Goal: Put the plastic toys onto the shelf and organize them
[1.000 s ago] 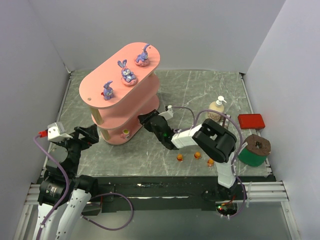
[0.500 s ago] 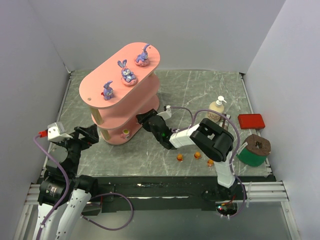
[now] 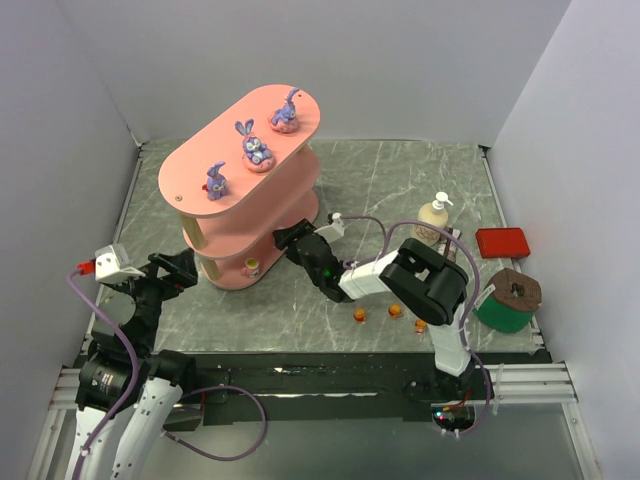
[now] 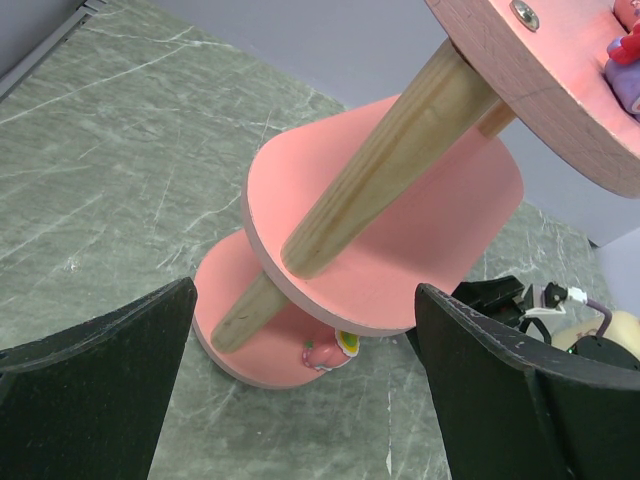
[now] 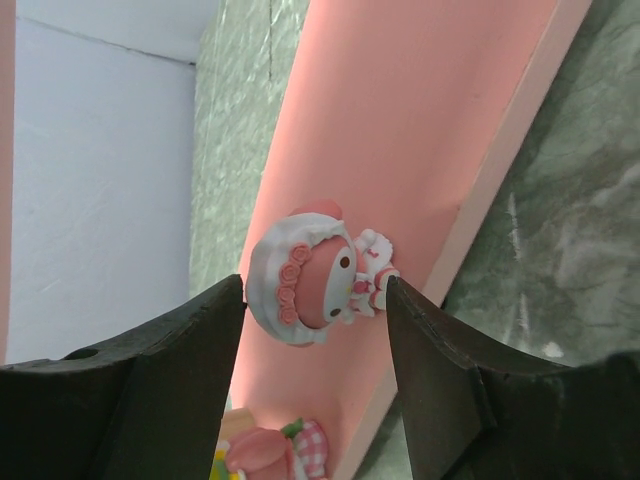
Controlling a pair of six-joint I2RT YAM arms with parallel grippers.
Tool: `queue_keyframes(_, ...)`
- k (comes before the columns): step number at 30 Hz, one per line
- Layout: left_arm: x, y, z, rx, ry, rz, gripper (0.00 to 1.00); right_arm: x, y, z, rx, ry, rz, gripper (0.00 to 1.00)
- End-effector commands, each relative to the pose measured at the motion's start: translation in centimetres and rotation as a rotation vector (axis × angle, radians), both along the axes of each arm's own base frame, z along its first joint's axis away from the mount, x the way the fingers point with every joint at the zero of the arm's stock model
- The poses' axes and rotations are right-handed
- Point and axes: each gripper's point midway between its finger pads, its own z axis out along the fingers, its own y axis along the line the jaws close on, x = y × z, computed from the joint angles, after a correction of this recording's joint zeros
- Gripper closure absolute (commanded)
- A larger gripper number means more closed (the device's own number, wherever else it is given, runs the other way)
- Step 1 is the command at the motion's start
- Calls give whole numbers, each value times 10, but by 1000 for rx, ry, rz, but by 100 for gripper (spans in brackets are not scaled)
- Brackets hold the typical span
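Right arm (image 3: 370,275) stretched to shelf (image 3: 200,165); right gripper (image 3: 284,238) apart flanking pink-white toy (image 5: 310,282); left gripper (image 4: 305,290) apart.

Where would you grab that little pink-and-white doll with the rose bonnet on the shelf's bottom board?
Probably across the wide bonneted head of the pink-and-white doll, a finger each side, coming in level from the bottom board's open edge. The head is its broadest part, and the middle board above blocks a top approach.
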Motion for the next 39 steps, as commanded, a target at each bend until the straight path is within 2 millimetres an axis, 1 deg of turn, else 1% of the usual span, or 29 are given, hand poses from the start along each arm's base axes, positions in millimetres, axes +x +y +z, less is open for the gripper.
queue_keyframes(1, 0, 3, 9, -13, -28, 19, 4, 2, -10, 39, 12, -102, -52, 34)
queue_keyframes(6, 0, 4, 8, -14, -26, 22, 4, -2, -21, 47, 8, -127, -65, 33)
queue_keyframes(9, 0, 4, 8, -14, -27, 22, 4, -7, -34, 55, 10, -151, -80, 34)
queue_keyframes(10, 0, 4, 8, -15, -26, 24, 4, -10, -38, 61, 7, -159, -83, 34)
queue_keyframes(12, 0, 4, 8, -17, -27, 24, 4, -13, -47, 61, -17, -159, -84, 34)
queue_keyframes(13, 0, 4, 8, -16, -27, 25, 4, -14, -52, 72, -12, -175, -86, 34)
queue_keyframes(14, 0, 4, 8, -17, -27, 25, 4, -16, -57, 70, -39, -169, -79, 34)
queue_keyframes(15, -1, 4, 8, -15, -26, 25, 4, -20, -66, 75, -48, -167, -77, 33)
queue_keyframes(16, 0, 4, 8, -15, -24, 25, 4, -18, -78, 73, -65, -156, -84, 33)
queue_keyframes(17, 0, 4, 8, -15, -24, 25, 4, -21, -89, 60, -114, -116, -76, 33)
queue_keyframes(18, 0, 4, 8, -15, -24, 24, 4, -27, -102, 62, -124, -108, -71, 33)
queue_keyframes(19, 0, 4, 8, -15, -26, 22, 4, -23, -120, 61, -144, -94, -94, 33)
queue_keyframes(20, 0, 4, 8, -14, -27, 21, 4, -29, -137, 45, -209, -43, -99, 32)
queue_keyframes(21, -1, 3, 8, -15, -28, 19, 4, -37, -156, 48, -223, -37, -118, 32)
queue_keyframes(23, -1, 2, 9, -15, -31, 11, 4, -39, -190, 45, -287, -13, -168, 32)
queue_keyframes(24, -1, 2, 9, -13, -33, 10, 4, -46, -211, 49, -336, -7, -212, 31)
queue_keyframes(26, -2, 0, 10, -12, -38, 0, 4, -48, -239, 54, -408, 4, -272, 29)
queue_keyframes(27, -1, 0, 9, -10, -37, 0, 4, -54, -252, 54, -452, 40, -288, 28)
queue_keyframes(29, -1, -1, 9, -8, -33, -9, 4, -59, -269, 50, -496, 85, -308, 26)
queue_keyframes(30, 0, -2, 9, -7, -35, -12, 4, -64, -281, 45, -526, 130, -328, 23)
queue_keyframes(32, 0, -5, 9, -4, -34, -31, 4, -71, -289, 36, -542, 174, -335, 21)
queue_keyframes(33, 1, -6, 8, -2, -31, -35, 4, -77, -295, 26, -574, 213, -333, 18)
queue_keyframes(35, 1, -7, 9, 1, -31, -40, 4, -83, -301, 15, -604, 261, -344, 13)
queue_keyframes(37, 2, -9, 8, 3, -30, -49, 4, -92, -309, 3, -648, 321, -350, 10)
queue_keyframes(39, 1, -9, 8, 4, -31, -51, 4, -95, -311, -6, -683, 356, -338, 7)
